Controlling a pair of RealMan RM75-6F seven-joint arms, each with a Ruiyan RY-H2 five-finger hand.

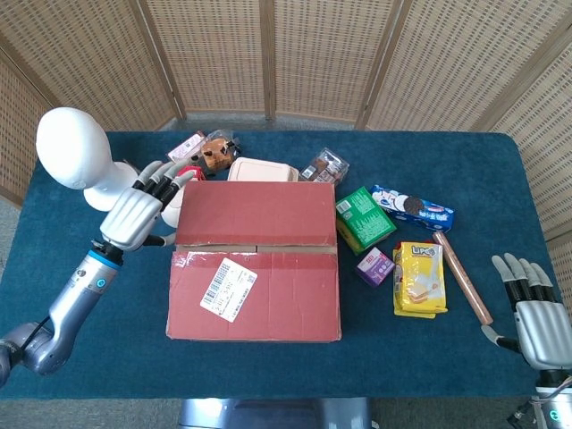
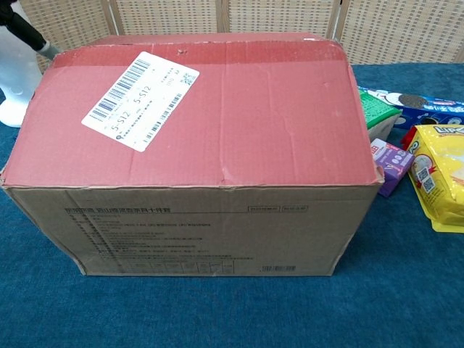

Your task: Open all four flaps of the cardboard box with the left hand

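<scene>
Backdrop: wicker screens behind blue-cloth bench [image 1: 107,357].
Box: one cardboard box [image 1: 256,261], bench centre, both top flaps flat, seam running left-right.
Left hand [image 1: 134,214]: empty, fingers spread, just beside box's far-left corner; box lies to its right.
Right hand [image 1: 536,322]: empty, spread, well apart, so left is nearer.
Flaps visible: two outer; inner two hidden.

The left hand [image 1: 136,214] is raised on its outstretched arm, fingers spread and holding nothing. The right hand [image 1: 539,322] hovers palm-down, fingers apart, also unladen.
</scene>
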